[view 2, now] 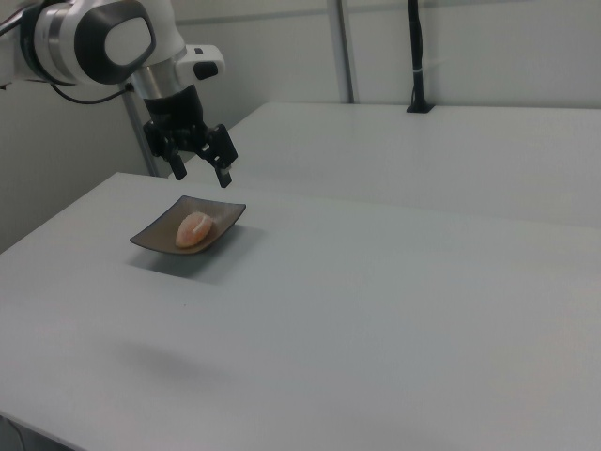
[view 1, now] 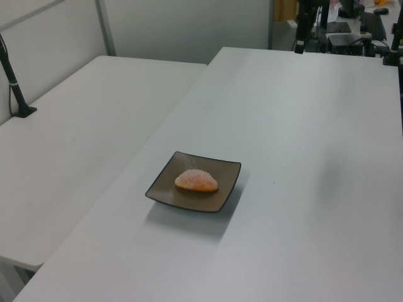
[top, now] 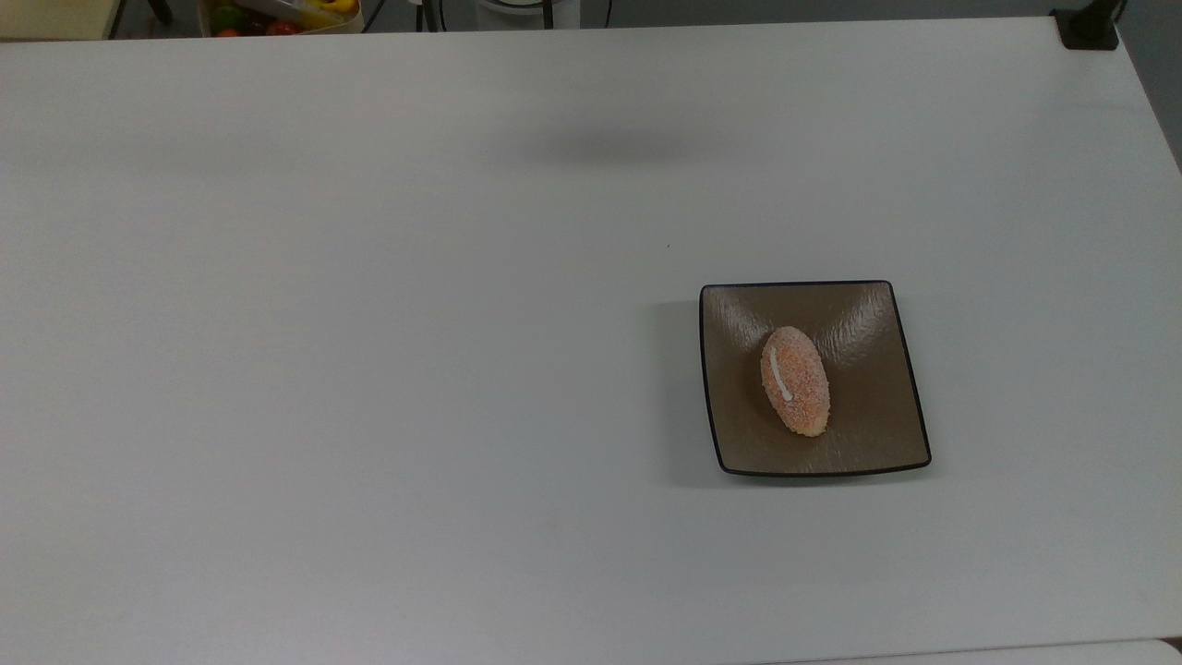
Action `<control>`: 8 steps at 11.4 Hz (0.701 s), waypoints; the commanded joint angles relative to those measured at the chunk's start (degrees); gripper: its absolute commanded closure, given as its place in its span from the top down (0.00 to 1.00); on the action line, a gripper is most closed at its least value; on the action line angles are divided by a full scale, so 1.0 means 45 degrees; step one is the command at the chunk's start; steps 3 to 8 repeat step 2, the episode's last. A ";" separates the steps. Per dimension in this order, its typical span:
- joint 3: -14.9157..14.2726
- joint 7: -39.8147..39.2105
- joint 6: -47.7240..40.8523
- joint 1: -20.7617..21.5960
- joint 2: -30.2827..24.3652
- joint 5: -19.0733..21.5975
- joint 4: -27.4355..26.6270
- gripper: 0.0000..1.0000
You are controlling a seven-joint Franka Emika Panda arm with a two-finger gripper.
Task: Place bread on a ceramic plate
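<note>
Orange-pink bread [top: 794, 380] on ceramic plate [top: 868, 434], long axis roughly top-bottom in top view

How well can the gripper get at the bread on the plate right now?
Probably well. The bread lies uncovered in the middle of the ceramic plate, with nothing standing beside it. The gripper hangs open and empty above the table.

The robot's arm [view 2: 94, 38] has a glossy white shell with rounded links and a grey disc-shaped cap on one joint. A black cable trails from its rear. The wrist section is black, ending in a black two-fingered tool [view 2: 199, 167] with fingers parted.
</note>
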 commanded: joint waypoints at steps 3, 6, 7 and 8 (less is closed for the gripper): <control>-0.0221 -0.0320 0.0194 0.0099 -0.0028 0.0253 -0.0064 1.00; -0.0221 -0.0320 0.0194 0.0099 -0.0028 0.0253 -0.0064 1.00; -0.0221 -0.0320 0.0194 0.0099 -0.0028 0.0253 -0.0064 1.00; -0.0221 -0.0320 0.0194 0.0099 -0.0028 0.0253 -0.0064 1.00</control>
